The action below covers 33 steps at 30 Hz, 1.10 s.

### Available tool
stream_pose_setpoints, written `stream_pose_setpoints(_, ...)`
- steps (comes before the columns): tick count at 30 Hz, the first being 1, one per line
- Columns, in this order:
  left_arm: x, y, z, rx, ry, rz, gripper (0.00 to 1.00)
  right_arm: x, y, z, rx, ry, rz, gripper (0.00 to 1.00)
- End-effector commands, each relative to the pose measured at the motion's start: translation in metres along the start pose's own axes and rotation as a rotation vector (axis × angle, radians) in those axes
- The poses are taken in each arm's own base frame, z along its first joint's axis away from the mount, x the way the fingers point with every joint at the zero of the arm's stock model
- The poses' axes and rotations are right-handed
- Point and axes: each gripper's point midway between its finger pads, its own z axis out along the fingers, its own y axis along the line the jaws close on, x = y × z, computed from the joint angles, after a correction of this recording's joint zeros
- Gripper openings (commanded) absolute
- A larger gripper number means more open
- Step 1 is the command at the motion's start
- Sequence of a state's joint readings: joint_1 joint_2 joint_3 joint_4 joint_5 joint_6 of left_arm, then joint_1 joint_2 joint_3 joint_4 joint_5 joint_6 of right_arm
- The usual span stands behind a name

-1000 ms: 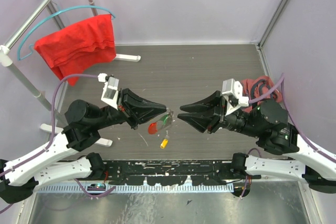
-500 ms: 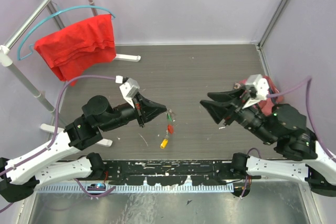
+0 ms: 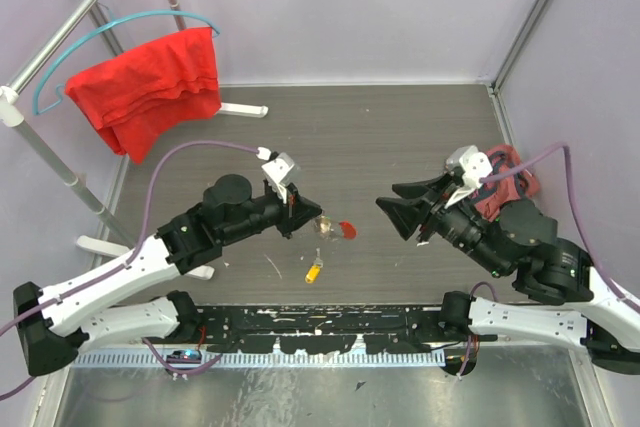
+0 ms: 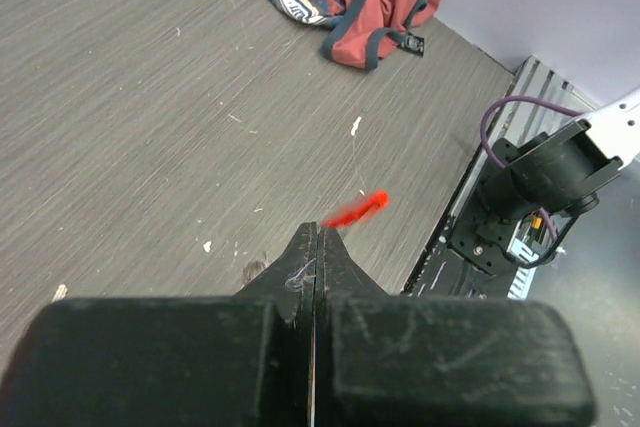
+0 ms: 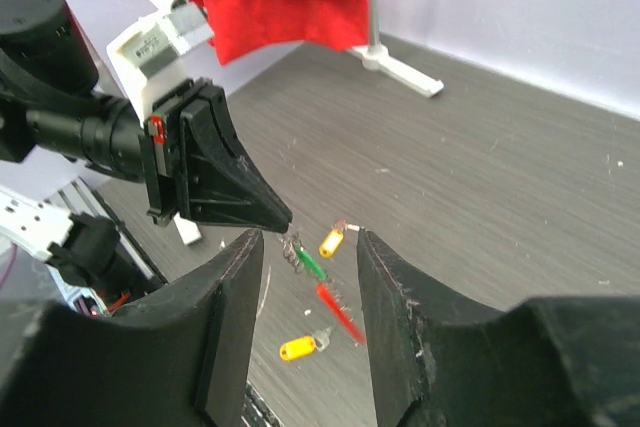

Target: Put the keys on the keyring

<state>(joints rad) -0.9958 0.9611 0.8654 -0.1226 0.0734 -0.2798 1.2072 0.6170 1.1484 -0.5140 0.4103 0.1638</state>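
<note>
My left gripper (image 3: 316, 218) is shut on the thin wavy loop of the keyring (image 5: 293, 250), which dangles from its tip above the table. The keyring's red bar (image 3: 347, 230) swings out to the right and shows blurred in the left wrist view (image 4: 357, 210). A green-tagged key (image 5: 310, 264) hangs along the loop. A yellow-tagged key (image 5: 332, 241) sits close beside it; whether it is on the loop I cannot tell. Another yellow-tagged key (image 3: 314, 272) lies on the table below. My right gripper (image 3: 388, 212) is open, apart from the keyring, its fingers (image 5: 250, 247) framing it in the right wrist view.
A large red cloth (image 3: 150, 82) hangs on a rack at the back left, with the rack's white foot (image 3: 240, 109) on the table. A crumpled red and blue bag (image 3: 500, 182) lies behind my right arm. The black mounting rail (image 3: 320, 332) runs along the near edge.
My left arm has moved lower with the keyring, and the red bar has swung out to the right. My right gripper pulled back to the right and opened wider.
</note>
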Motion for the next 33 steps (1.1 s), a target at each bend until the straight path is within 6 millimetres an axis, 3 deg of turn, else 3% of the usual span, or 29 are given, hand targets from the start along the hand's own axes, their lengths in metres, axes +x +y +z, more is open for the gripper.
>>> stream_pose_setpoints(1,-0.004,0.01,0.006,-0.042,0.001,0.032,0.0,0.022,-0.004,0.007,0.043,0.073,0.023,0.48)
stream_pose_setpoints(5,0.022,0.026,0.021,-0.099,0.093,0.032,0.0,0.028,-0.003,0.008,0.043,0.085,0.043,0.48)
stream_pose_setpoints(10,0.043,0.029,0.048,-0.085,0.173,0.03,0.0,0.029,-0.006,0.006,0.062,0.079,0.06,0.48)
stream_pose_setpoints(13,0.063,0.032,0.073,-0.076,0.25,0.032,0.0,0.029,-0.008,0.003,0.068,0.073,0.08,0.48)
stream_pose_setpoints(20,0.084,0.032,0.128,-0.024,0.332,0.037,0.0,0.039,-0.016,-0.003,0.102,0.072,0.132,0.48)
stream_pose_setpoints(22,0.089,0.034,0.138,-0.021,0.349,0.037,0.06,0.047,-0.025,-0.006,0.156,0.085,0.149,0.49)
stream_pose_setpoints(27,0.089,0.036,0.145,-0.031,0.344,0.034,0.24,0.067,-0.051,-0.015,0.299,0.101,0.206,0.52)
stream_pose_setpoints(33,0.078,0.053,0.122,-0.091,0.313,0.009,0.36,0.079,-0.069,-0.022,0.396,0.074,0.255,0.56)
